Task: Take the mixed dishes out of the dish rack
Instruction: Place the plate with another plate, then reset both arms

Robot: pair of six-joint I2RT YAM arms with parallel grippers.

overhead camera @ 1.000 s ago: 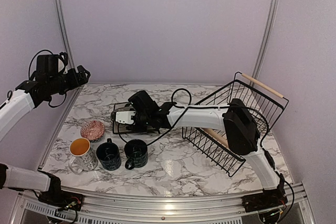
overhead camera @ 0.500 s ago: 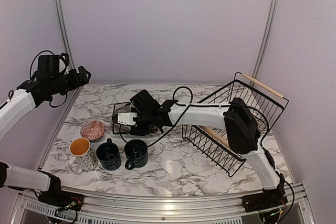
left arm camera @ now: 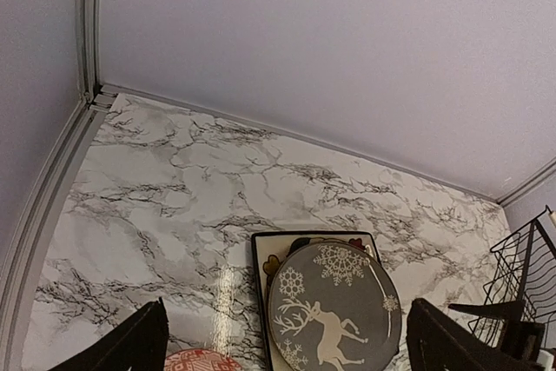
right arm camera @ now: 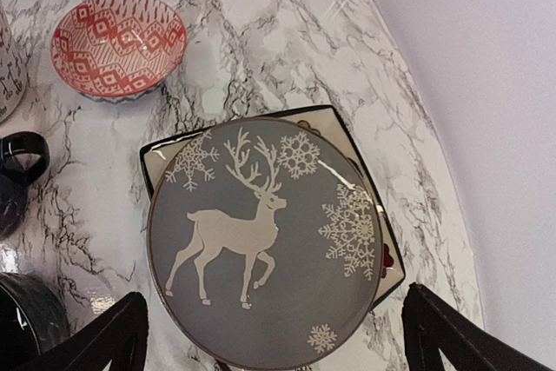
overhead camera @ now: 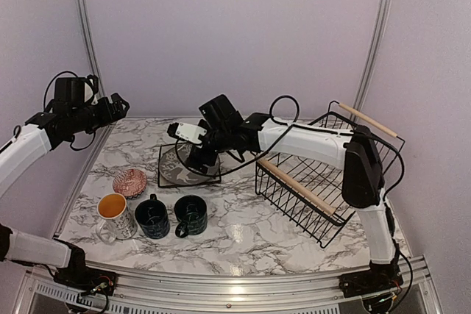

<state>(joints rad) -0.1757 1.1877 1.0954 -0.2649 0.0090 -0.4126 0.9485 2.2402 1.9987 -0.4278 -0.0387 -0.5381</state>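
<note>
A round grey reindeer plate [right arm camera: 261, 249] lies on the square cream plate with a dark rim [right arm camera: 161, 158], both flat on the table. My right gripper [right arm camera: 278, 345] hangs open just above them, touching nothing; from above it [overhead camera: 197, 154] sits over the plates [overhead camera: 184, 168]. The pinkish-red bowl [overhead camera: 130, 182], the white mug with orange inside [overhead camera: 114, 215] and two dark mugs [overhead camera: 152, 217] [overhead camera: 191, 215] stand at the front left. The black wire dish rack [overhead camera: 324, 204] sits tilted at the right, with nothing in it. My left gripper [overhead camera: 118, 104] is raised at the far left, open and empty.
The rack's wooden handles [overhead camera: 298, 187] [overhead camera: 368, 119] lie on its near and far sides. The right arm's black cable [overhead camera: 283, 104] loops above the table. A metal rail [overhead camera: 85, 174] edges the marble table on the left.
The right gripper opened, let go of the round plate onto the square plate, and rose toward the back. The left arm has barely moved.
</note>
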